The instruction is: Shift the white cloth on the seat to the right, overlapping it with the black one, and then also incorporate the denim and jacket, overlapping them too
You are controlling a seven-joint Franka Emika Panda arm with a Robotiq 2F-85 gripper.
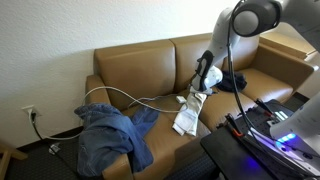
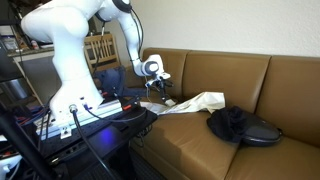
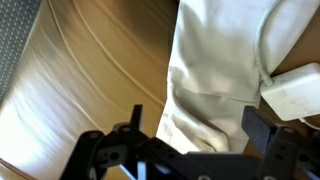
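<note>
The gripper (image 3: 195, 125) hovers with jaws spread wide above the white cloth (image 3: 215, 70), which lies on the seat (image 3: 90, 80) near the black one (image 2: 240, 125), apparently ready to straddle and pinch it.

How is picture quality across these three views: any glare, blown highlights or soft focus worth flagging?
Wrist view: the white cloth is nearly blown out, sheen streaks the seat, and the open gripper looks dark and soft. In an exterior view the black one reads as a dark mass without detail. In an exterior view a violet glow flares at the lower right.
</note>
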